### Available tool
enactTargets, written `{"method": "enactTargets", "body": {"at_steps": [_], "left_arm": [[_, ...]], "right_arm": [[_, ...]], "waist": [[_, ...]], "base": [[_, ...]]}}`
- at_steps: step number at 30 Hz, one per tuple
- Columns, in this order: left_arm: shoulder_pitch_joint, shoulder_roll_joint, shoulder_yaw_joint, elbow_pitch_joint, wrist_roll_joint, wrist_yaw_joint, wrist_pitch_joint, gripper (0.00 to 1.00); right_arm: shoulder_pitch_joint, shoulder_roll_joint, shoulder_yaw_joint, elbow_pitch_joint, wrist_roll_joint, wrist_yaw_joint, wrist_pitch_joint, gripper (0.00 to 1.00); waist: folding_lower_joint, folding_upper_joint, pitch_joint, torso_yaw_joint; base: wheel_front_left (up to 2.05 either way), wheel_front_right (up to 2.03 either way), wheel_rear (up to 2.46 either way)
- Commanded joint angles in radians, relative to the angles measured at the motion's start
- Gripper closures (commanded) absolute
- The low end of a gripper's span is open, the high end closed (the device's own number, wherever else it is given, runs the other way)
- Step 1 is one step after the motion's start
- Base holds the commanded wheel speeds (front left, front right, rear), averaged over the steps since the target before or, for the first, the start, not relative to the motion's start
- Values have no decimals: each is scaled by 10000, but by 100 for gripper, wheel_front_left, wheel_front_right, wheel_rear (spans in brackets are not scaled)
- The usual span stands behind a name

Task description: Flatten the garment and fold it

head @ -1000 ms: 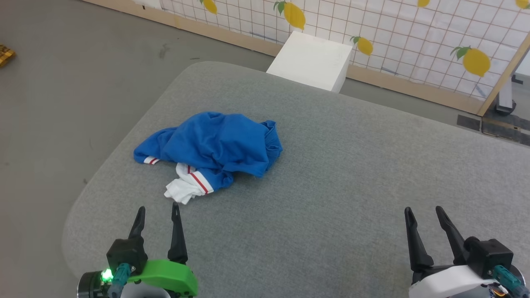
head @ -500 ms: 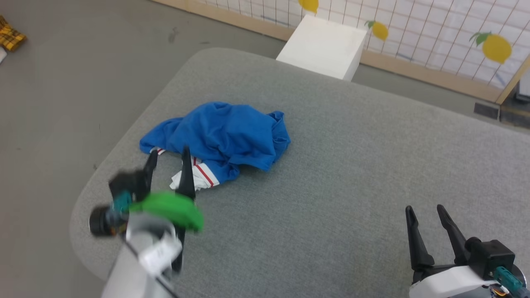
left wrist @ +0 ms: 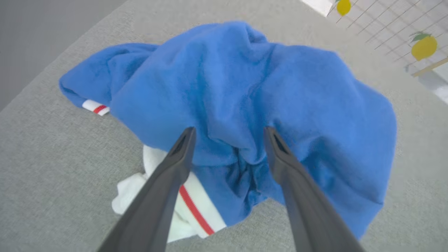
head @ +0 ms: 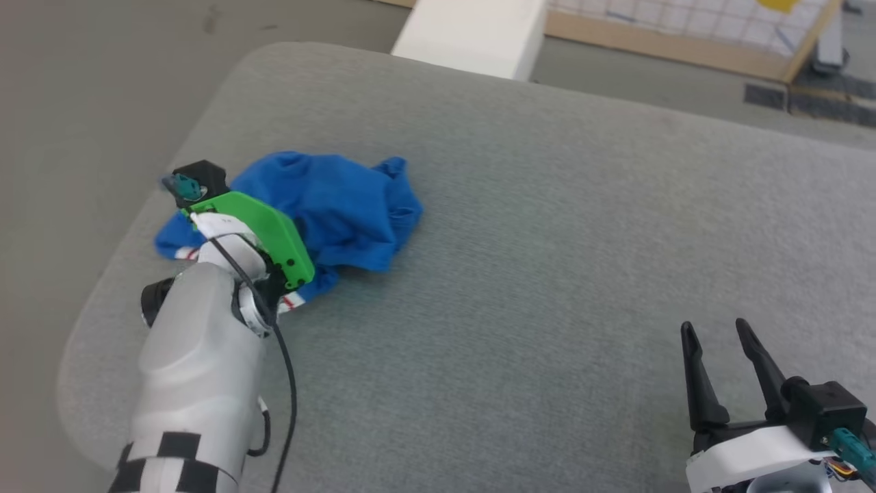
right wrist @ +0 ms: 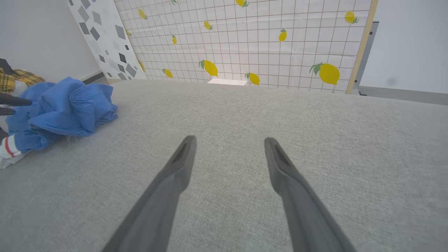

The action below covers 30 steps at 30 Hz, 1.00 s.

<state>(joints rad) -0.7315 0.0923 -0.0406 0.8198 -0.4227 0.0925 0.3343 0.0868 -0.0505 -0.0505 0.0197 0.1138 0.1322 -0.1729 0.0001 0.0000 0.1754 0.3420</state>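
Note:
The garment [head: 335, 205] lies crumpled in a blue heap on the left part of the grey padded table [head: 547, 239]. Its white sleeve with a red stripe [left wrist: 190, 206] pokes out at the near side, and another striped cuff [left wrist: 95, 107] shows at the left. My left gripper [left wrist: 227, 134] is open right above the heap, one finger to each side of a blue fold. In the head view its green wrist plate [head: 263, 233] covers the fingers. My right gripper [head: 715, 335] stands open over bare table at the lower right, far from the garment [right wrist: 63, 110].
A white box [head: 472, 34] stands on the floor beyond the table's far edge. A lemon-patterned grid panel [right wrist: 245, 42] with a wooden frame runs behind it. The table's rounded left edge [head: 116, 233] is close to the garment. Yellow plaid cloth [right wrist: 17, 78] lies beyond it.
My left arm has reached forward from the near table edge to the heap, its fingers now over the blue cloth. The head camera has tilted down and shifted. The right gripper has stayed put.

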Motion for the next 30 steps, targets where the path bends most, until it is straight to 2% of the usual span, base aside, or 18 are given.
{"method": "enactTargets", "body": {"at_steps": [1,7,11,13,23,26,30], "left_arm": [[-233,120,-26,300,-21,141,367,0],[-373,224,-301,1269,111,531,1692,0],[-252,53,-304,1535,-145,403,2127,0],[-185,-21,-277,1473,-257,322,1957,100],[-578,125,77,545,-578,-361,-525,100],[-1137,394,61,-66,-428,-652,-1560,100],[-1872,594,-58,-878,-365,-1244,-2352,100]], "right_arm": [[-49,3,-29,-127,-92,-15,53,0],[-137,3,-64,-365,-124,-15,148,0],[-133,3,-70,-422,-94,-15,167,0],[-162,3,-50,-416,-77,-15,182,0],[-217,3,115,-99,56,-15,69,0],[-187,3,192,151,240,-15,-66,0],[-130,3,295,487,493,-15,-254,0]], "waist": [[-1,0,627,-632],[-1,0,987,-851],[-1,0,1112,-782],[-1,0,1127,-714],[-1,0,651,-295],[-1,0,197,-184],[-1,0,-306,-205]], "base": [[0,0,0],[0,0,0],[0,0,0],[0,0,0],[0,0,0],[0,0,0],[0,0,0]]}}
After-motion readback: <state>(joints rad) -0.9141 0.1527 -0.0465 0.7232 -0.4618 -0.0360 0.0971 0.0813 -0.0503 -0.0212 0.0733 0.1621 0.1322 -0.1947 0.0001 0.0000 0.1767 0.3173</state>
